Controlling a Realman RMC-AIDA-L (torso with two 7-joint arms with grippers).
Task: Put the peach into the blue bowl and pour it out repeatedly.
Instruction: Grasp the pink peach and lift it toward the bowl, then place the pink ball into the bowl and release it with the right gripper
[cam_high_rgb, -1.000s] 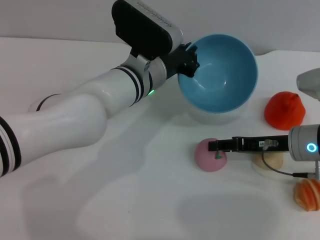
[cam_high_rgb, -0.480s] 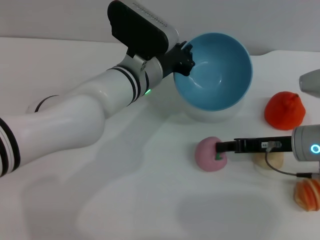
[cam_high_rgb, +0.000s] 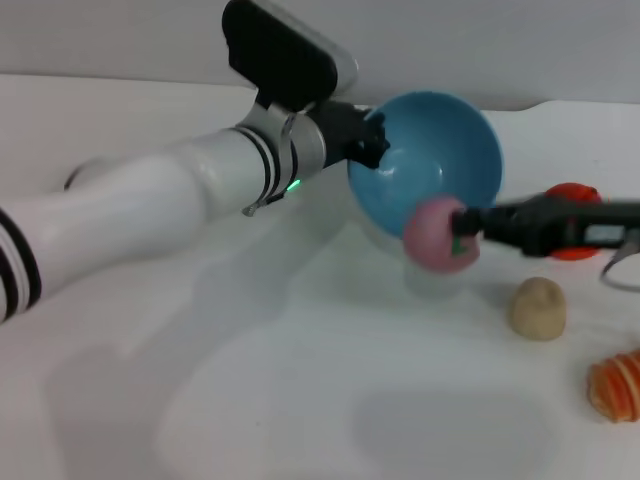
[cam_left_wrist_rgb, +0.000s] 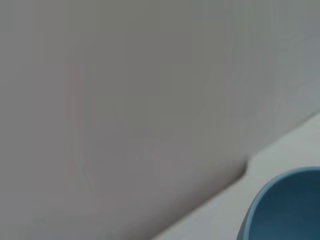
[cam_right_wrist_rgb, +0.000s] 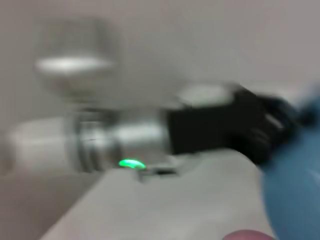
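The light-blue bowl (cam_high_rgb: 432, 162) is held tilted above the table, its opening facing me. My left gripper (cam_high_rgb: 368, 135) is shut on the bowl's left rim. The bowl's edge also shows in the left wrist view (cam_left_wrist_rgb: 285, 207). The pink peach (cam_high_rgb: 438, 234) is lifted off the table, just in front of the bowl's lower rim. My right gripper (cam_high_rgb: 462, 226) is shut on the peach, reaching in from the right. In the right wrist view a sliver of the peach (cam_right_wrist_rgb: 247, 235) and the bowl (cam_right_wrist_rgb: 295, 185) show, with the left arm's black gripper beyond.
A beige potato-like lump (cam_high_rgb: 536, 307) lies on the white table at the right. An orange-red pointed fruit (cam_high_rgb: 572, 195) sits behind my right arm. An orange striped piece (cam_high_rgb: 618, 385) lies at the right edge.
My right gripper has lifted the peach off the table and carried it up to the bowl's lower rim. The bowl has shifted slightly. The beige lump is now uncovered.
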